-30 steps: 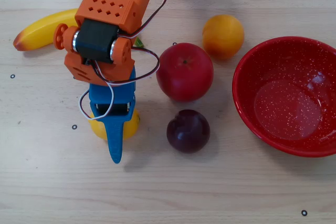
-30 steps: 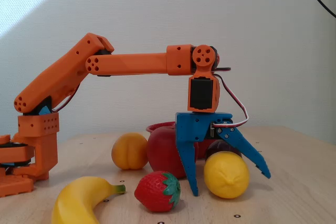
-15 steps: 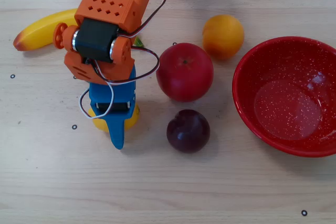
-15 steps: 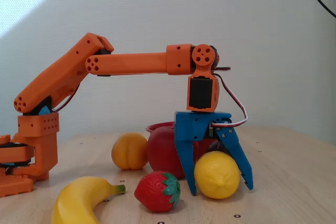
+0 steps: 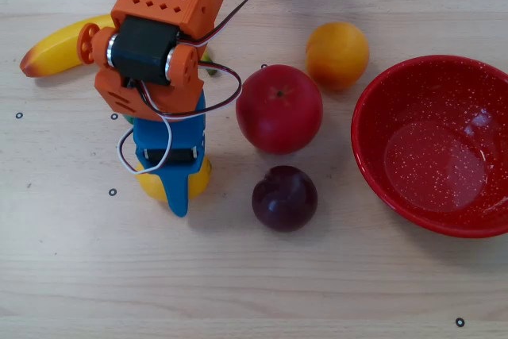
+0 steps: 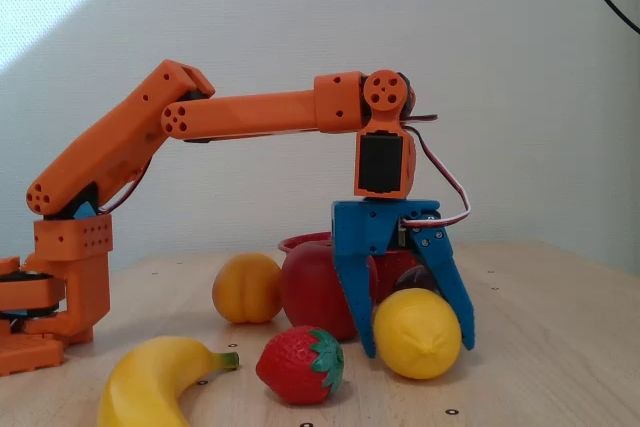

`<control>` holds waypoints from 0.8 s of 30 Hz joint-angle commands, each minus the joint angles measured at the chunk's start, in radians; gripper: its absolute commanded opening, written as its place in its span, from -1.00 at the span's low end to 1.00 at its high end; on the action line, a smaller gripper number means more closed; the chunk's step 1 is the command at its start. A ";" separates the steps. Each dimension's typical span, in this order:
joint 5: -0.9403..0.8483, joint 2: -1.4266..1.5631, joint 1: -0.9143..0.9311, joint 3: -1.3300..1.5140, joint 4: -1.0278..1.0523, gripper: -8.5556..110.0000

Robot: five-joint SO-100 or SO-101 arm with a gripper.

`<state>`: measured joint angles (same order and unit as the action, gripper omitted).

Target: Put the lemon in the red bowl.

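Blue hand [image 6: 417,345] astride the lemon [image 6: 417,333] on the pale wood-grain bench [image 5: 317,291].

In the fixed view, nearest are a banana [image 6: 155,387], cut off at the bottom edge, and a knobbly strawberry [image 6: 300,364]; just behind, the smooth, bright yellow, oval lemon sits on the bench between the spread blue fingers [image 6: 352,287], which flank both its sides, though a firm clamp can't be told. Behind stand a glossy red apple [image 6: 315,287], a rounder orange fruit [image 6: 247,288] and a dark plum [image 5: 284,198], mostly hidden. Farthest, the speckled red bowl [image 5: 373,164] shows only part of its rim and side here; overhead it lies well apart from the lemon, cut off at the right edge.
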<state>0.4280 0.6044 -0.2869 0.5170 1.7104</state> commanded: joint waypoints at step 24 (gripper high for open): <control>-0.411 1.052 0.434 0.330 0.153 -0.85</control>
<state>0.0460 1.5186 0.0690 0.8805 1.8055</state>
